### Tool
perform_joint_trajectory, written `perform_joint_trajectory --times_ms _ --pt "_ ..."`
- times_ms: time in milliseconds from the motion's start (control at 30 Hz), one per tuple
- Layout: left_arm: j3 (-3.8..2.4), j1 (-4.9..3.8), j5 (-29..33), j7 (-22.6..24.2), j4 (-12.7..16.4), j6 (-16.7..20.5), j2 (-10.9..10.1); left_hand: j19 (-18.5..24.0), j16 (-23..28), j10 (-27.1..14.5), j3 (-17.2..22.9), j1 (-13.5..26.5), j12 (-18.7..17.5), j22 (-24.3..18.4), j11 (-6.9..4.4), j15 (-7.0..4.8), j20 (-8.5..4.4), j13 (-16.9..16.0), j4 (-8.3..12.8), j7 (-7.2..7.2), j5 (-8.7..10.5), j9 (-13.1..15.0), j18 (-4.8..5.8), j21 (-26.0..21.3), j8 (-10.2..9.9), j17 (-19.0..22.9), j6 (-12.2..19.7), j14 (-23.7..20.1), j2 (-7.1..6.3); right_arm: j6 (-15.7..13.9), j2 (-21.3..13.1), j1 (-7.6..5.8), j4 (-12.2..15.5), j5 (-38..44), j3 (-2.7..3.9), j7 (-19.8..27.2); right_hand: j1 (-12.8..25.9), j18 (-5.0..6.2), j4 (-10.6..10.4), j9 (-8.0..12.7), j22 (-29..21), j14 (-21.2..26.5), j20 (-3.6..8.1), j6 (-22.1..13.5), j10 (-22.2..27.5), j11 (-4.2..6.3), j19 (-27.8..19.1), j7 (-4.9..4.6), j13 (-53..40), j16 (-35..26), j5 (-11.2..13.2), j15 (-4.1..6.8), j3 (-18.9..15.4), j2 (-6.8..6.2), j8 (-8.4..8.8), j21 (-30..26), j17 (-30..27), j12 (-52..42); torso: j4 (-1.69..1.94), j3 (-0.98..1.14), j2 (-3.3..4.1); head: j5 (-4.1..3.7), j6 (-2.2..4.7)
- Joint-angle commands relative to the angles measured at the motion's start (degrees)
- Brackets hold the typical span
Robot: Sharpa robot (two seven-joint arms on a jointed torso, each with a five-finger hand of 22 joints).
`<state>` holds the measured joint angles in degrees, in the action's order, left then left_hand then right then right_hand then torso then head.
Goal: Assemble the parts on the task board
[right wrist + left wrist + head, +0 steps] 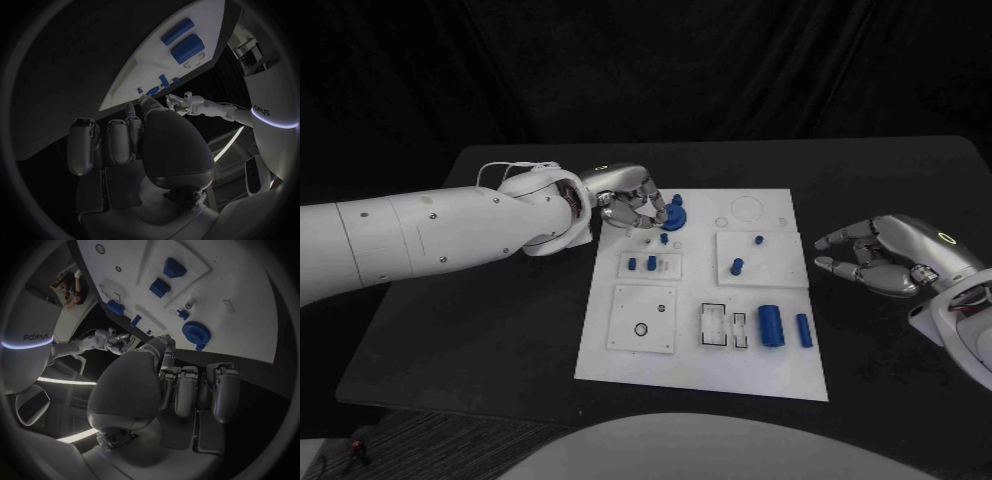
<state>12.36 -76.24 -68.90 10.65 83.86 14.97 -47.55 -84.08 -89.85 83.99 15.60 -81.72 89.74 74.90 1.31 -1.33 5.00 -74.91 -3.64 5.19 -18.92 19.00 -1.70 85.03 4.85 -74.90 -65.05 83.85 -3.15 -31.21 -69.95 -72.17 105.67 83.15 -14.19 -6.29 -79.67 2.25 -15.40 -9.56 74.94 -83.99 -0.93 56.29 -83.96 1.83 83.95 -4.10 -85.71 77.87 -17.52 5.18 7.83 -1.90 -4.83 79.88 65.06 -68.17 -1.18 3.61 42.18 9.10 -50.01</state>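
Black desk (488,330) holding a white task board (747,375). The left robot hand (629,200), fingers curled and seemingly empty, hovers beside a blue gear (674,215); it should close squarely on it. The right robot hand (891,255) idles, loosely curled and empty.

Two smooth white arms are ending in silver many-fingered hands, left hand (626,197) and right hand (894,256), each showing a glowing ring.

Only legible txt: "sharpa" on robot's white torso (28,337), seen mirrored/upside down in wrist views.
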Motion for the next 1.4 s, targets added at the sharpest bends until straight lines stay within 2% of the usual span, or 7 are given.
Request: perform_joint_trajectory --times_ms 33,167,233,367,467,700,1400 --pt "-0.03 -0.06 6.21 4.28 -0.48 -1.5 0.06 -1.11 -0.15 2.27 0.42 -1.0 -3.23 12.86 0.19 0.01 -0.1 -12.44 0.39 0.47 -0.56 -0.32 0.01 -1.48 -0.54 -15.1 0.69 6.15 -0.45 0.6 0.0 0.28 -0.08 -0.16 0.01 0.16 -0.32 0.04 0.22 -0.09 12.05 -2.29 -0.03 0.43 -0.64 0.14 2.2 0.0 17.93 0.18 0.1 0.3 -0.2 0.26 -0.34 0.01 -0.04 0.33 0.12 0.0 0.0 -0.09 0.01" --pt "-0.03 -0.05 -5.14 5.91 -0.6 1.67 0.03 0.11 -0.15 -7.33 1.49 -2.25 -13.3 12.43 -0.19 -0.15 0.22 -5.14 0.4 0.24 4.45 -2.28 -0.32 -2.79 -1.24 -15.1 5.63 6.15 -2.25 0.67 -0.03 0.4 -0.11 -0.2 0.01 0.22 -0.33 0.04 0.22 -0.09 12.05 -2.29 -0.03 0.44 -0.61 0.14 2.2 0.0 18.0 0.18 0.13 0.29 -0.2 0.27 -0.34 0.03 -0.03 0.42 -0.03 -0.02 0.04 0.03 0.01" --pt "-0.02 -0.05 -11.76 6.83 -0.51 4.05 0.04 1.61 -0.15 -29.76 5.2 -3.87 -48.27 11.92 -0.82 -1.37 -0.66 20.79 -1.74 -2.0 10.16 -3.74 -0.67 -4.41 -0.92 -15.1 7.77 6.15 -5.06 0.7 -0.05 0.43 -0.1 -0.21 0.01 0.25 -0.34 0.03 0.22 -0.09 12.06 -2.28 -0.04 0.46 -0.59 0.15 2.21 0.01 18.03 0.18 0.16 0.29 -0.19 0.28 -0.35 0.05 -0.04 0.45 -0.11 -0.04 0.08 0.09 0.01" --pt "-0.03 -0.07 -23.8 8.53 -0.29 8.76 0.11 4.76 6.89 -34.84 9.93 -5.24 -72.0 10.67 -1.37 -1.07 0.36 41.05 -4.73 -2.72 13.56 -4.56 -1.4 -8.38 -0.4 -8.74 6.08 0.31 -8.1 0.72 -0.18 0.47 -0.04 -0.23 0.01 0.28 -0.34 0.03 0.22 -0.09 12.06 -2.28 -0.04 0.46 -0.59 0.15 2.21 0.01 18.03 0.18 0.16 0.29 -0.19 0.28 -0.35 0.05 -0.04 0.45 -0.19 -0.05 0.11 -0.18 0.01" --pt "-0.04 -0.21 -30.56 9.59 -0.19 11.06 0.17 3.73 8.52 -35.87 9.25 -5.71 -79.92 10.89 -2.88 -1.71 0.66 50.29 -5.25 -4.42 15.26 -6.22 -1.37 -7.92 -1.23 -6.54 7.79 0.03 -9.69 0.75 -0.26 0.48 0.02 -0.23 0.01 0.25 -0.34 0.03 0.22 -0.09 12.06 -2.28 -0.04 0.46 -0.59 0.15 2.21 0.01 18.03 0.18 0.16 0.29 -0.19 0.28 -0.35 0.05 -0.04 0.45 -0.17 -0.02 0.07 -0.39 0.01" --pt "-0.05 -1.43 -41.4 10.89 -0.14 11.51 0.84 2.08 9.1 -33.57 6.19 -5.39 -82.91 11.38 -4.43 -1.73 0.57 56.31 -6.46 -5.47 16.16 -8.56 -1.03 -6.64 -0.92 -4.91 7.47 0.52 -9.56 0.83 -0.17 0.48 0.0 -0.23 0.02 0.13 -0.4 0.03 0.24 -0.11 12.06 -2.27 -0.04 0.51 -0.55 0.15 2.21 0.02 18.05 0.16 0.22 0.29 -0.19 0.3 -0.38 0.06 -0.08 0.49 -0.09 0.02 0.15 -0.47 0.01" --pt "-0.05 -1.77 -44.41 7.9 -2.44 4.44 4.53 1.93 8.87 -25.41 5.57 -4.83 -82.37 11.43 -2.64 -1.91 0.38 59.05 -7.4 -3.77 16.15 -8.85 -0.98 -6.68 0.61 -4.31 2.87 0.53 -9.11 1.33 0.35 0.53 -0.17 -0.23 0.02 0.25 -0.5 0.04 0.29 -0.13 12.04 -2.26 -0.04 0.59 -0.47 0.16 2.18 0.02 18.21 0.16 0.34 0.29 -0.19 0.3 -0.42 -0.01 -0.08 0.67 -0.03 -0.01 0.07 -0.17 0.01"
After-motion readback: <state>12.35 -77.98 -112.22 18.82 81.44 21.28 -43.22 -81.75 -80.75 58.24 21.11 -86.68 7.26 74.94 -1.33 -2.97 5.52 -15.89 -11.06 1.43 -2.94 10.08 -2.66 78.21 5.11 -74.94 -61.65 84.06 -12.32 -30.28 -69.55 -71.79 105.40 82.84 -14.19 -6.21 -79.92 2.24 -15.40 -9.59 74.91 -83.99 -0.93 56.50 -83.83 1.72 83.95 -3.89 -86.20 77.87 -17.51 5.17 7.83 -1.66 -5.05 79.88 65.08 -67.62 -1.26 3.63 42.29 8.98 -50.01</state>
